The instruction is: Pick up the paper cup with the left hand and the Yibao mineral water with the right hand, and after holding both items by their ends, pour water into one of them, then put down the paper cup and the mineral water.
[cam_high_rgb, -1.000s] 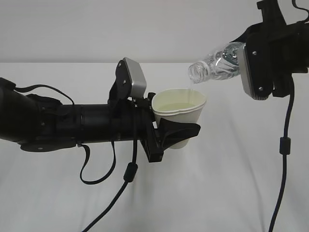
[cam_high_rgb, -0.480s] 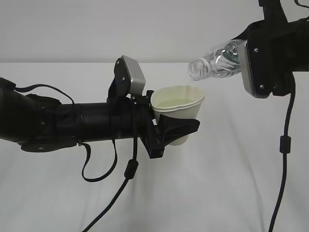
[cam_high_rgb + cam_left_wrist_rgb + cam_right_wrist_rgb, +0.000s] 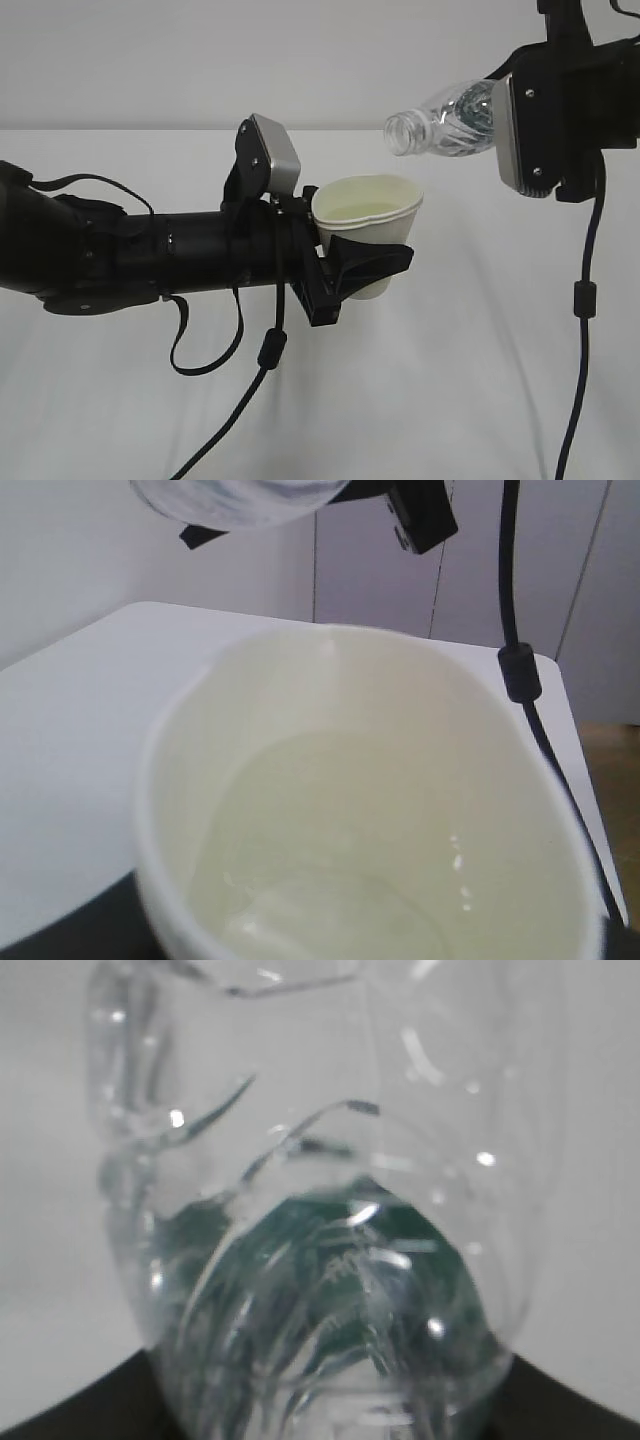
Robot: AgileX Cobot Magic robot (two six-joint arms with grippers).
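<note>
Since a moment ago the Yibao mineral water has tipped back towards level, its open mouth lifting at about one o'clock of the paper cup with no stream visible between them, so the pour looks finished and setting both down is what remains. The left hand clamps the cup's lower wall while the right hand grips the bottle's base end. The left wrist view shows water pooled inside the cup; only the right wrist view shows the green label through the bottle.
</note>
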